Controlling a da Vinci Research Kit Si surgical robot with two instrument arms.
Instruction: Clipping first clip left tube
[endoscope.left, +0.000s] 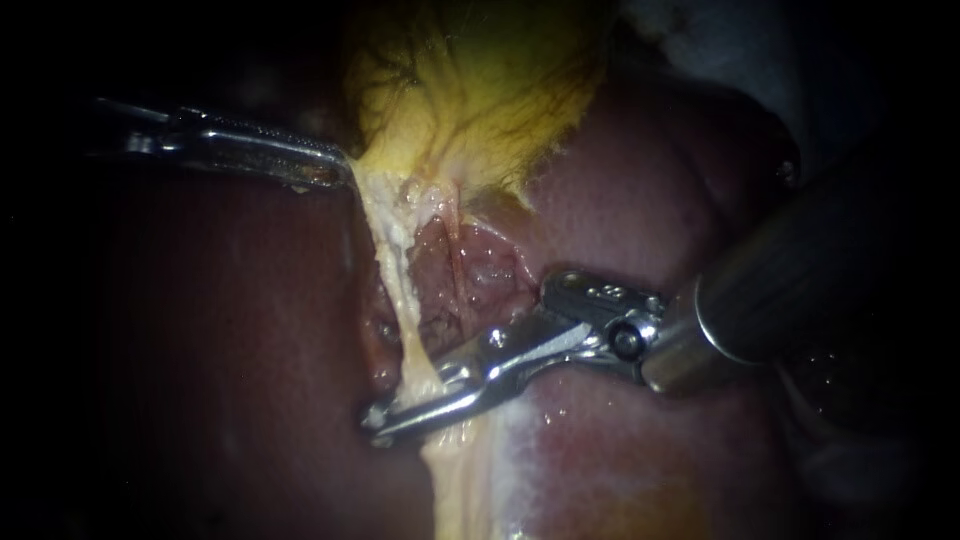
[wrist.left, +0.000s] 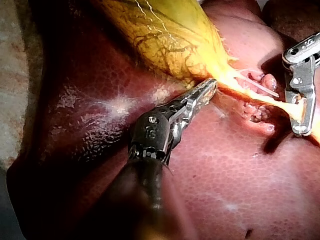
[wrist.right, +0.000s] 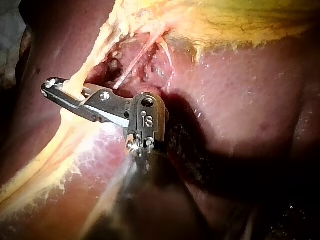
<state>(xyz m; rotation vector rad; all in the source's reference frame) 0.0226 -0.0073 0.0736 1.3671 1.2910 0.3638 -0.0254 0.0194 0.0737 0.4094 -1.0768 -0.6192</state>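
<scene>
Jaws of the right instrument (endoscope.left: 382, 416) are shown closed on the left tube (endoscope.left: 397, 270), which is pinched between them from two sides a little behind their tips, well below the gallbladder (endoscope.left: 470, 90). Jaws of the left instrument (endoscope.left: 338, 170) are shown closed on the gallbladder's pale lower edge, at the point where the yellow, veined sac narrows.

The left tube is seen as a pale, cream-coloured strand stretched taut from that narrow end of the gallbladder down to the right instrument's jaws. Beyond them, farther from the gallbladder, it is continued as a broader pale band lying on the liver (endoscope.left: 640, 210).

A second, thinner tube (endoscope.left: 456, 235), pale pink in colour, is seen leaving the gallbladder's narrow end just beside the left tube, on the side towards the right instrument's shaft. It lies outside the jaws and apart from them. Between the two tubes, directly below the gallbladder, a pocket of raw, glistening red tissue is exposed.

The liver is seen on both sides of the gallbladder as a smooth, dark red, finely mottled surface marked by wet highlights. In the right wrist view the left tube is seen held between the jaws, with their tips projecting just past it.
</scene>
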